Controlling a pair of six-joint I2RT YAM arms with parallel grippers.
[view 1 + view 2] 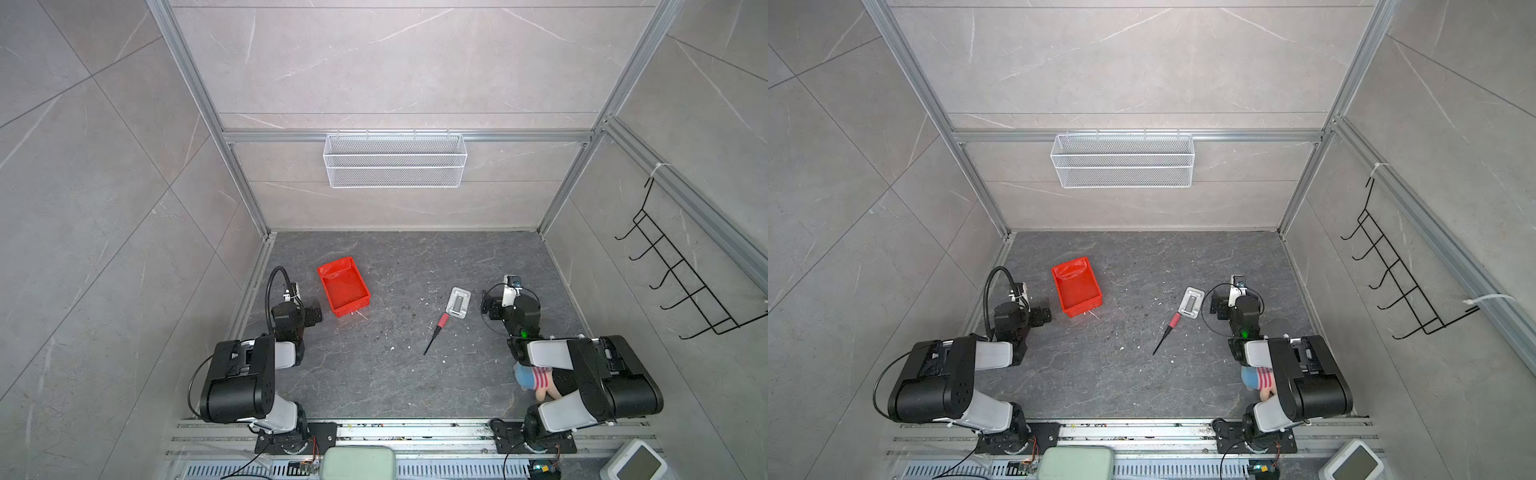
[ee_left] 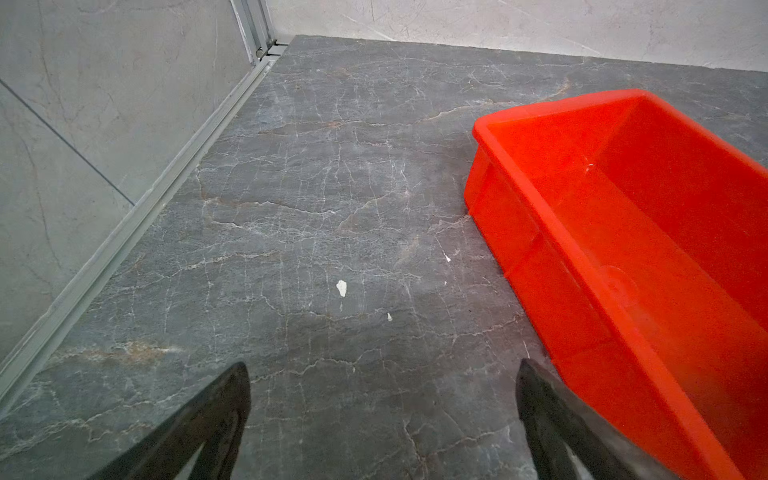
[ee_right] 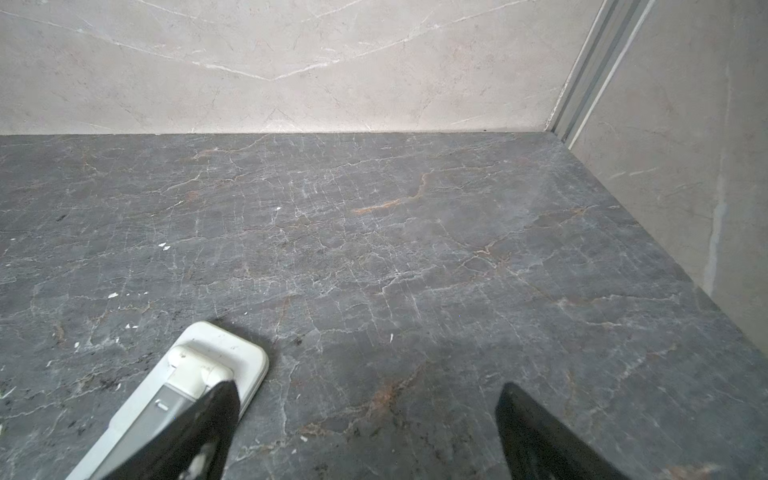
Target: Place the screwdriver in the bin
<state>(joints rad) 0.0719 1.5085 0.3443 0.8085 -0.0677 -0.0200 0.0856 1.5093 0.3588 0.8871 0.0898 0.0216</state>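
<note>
My arms sit folded at lower left and lower right; left gripper (image 2: 382,370) and right gripper (image 3: 368,388) gape wide, holding nothing; screwdriver (image 1: 436,332) lies centre-right.

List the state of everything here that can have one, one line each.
bin: upright on the table, empty.
screwdriver: lying flat on the table, outside the bin, ungripped.
metal plate: lying flat on the table.
left gripper: jaws open, empty, beside the bin.
right gripper: jaws open, empty, next to the metal plate.
wire basket: hanging on the back rail, looks empty.
soft toy: lying on the table, partly hidden.
</note>
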